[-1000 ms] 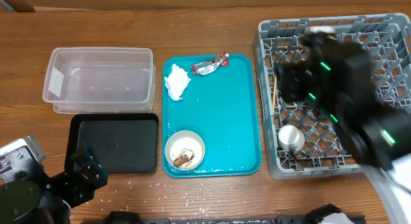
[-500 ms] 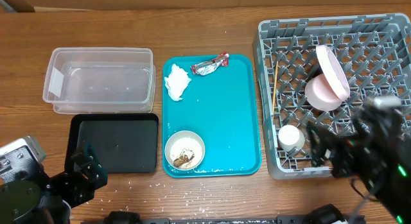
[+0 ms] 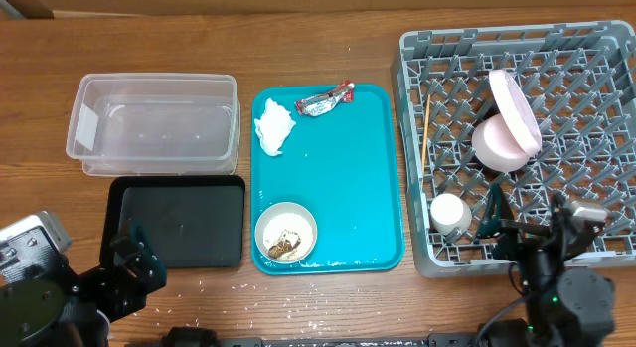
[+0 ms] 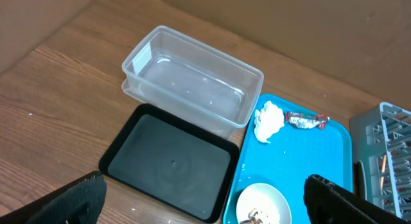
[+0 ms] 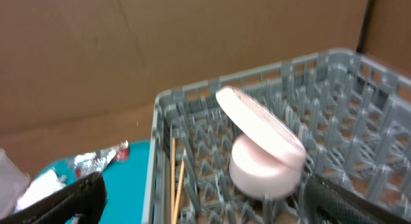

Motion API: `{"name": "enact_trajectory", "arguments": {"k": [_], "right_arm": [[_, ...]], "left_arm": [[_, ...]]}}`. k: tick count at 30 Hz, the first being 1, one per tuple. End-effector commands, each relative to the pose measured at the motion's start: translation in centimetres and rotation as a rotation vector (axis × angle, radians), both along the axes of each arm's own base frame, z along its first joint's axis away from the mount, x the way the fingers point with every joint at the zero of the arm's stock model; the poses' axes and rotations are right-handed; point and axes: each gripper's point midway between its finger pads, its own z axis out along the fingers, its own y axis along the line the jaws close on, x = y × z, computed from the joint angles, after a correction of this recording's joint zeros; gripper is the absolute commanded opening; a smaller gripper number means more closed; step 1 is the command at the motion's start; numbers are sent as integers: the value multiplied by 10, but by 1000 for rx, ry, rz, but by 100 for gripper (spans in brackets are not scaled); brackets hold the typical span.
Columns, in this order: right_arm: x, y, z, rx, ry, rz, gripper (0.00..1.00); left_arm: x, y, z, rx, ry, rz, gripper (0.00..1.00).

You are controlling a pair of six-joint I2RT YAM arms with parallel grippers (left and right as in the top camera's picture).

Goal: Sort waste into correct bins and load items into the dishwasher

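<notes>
On the teal tray (image 3: 373,188) lie a crumpled white napkin (image 3: 274,126), a silver-and-red foil wrapper (image 3: 326,99) and a cream bowl (image 3: 286,233) with brown scraps and rice. The clear tub (image 3: 154,123) and black tray (image 3: 179,223) sit to its left, both empty. The grey dish rack (image 3: 576,79) holds a white plate (image 3: 515,110) on edge, leaning on an upturned pink bowl (image 3: 494,148), with chopsticks (image 3: 426,138) along its left side. My left gripper (image 3: 129,260) is open at the front left. My right gripper (image 3: 524,226) is open over the rack's front edge.
A small white upturned cup-like item (image 3: 449,213) sits in the rack's front left corner. The left wrist view shows the tub (image 4: 192,83), black tray (image 4: 170,163) and cream bowl (image 4: 262,201). The right wrist view shows the plate (image 5: 260,124) and pink bowl (image 5: 263,166).
My right arm has drawn back from over the rack's middle to its front edge, uncovering the plate and pink bowl in the rack. The left arm has not moved.
</notes>
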Motion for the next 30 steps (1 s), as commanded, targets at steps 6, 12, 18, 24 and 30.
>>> {"name": "enact_trajectory", "arguments": {"k": [6,12,18,24,30], "right_arm": [[18,2,-55,23,-131,2,100],[30,5,-75,31,-194,7,100],[30,5,-76,30,-191,7,100],[30,5,-76,30,-188,7,100],[30,5,-76,30,-188,7,100]], "left_arm": [[-2,3,2,-8,-18,21,100],[-2,3,2,-8,-18,21,100],[-2,3,2,-7,-18,21,100],[-2,3,2,-8,-18,21,100],[-2,3,2,-7,-18,21,100]]}}
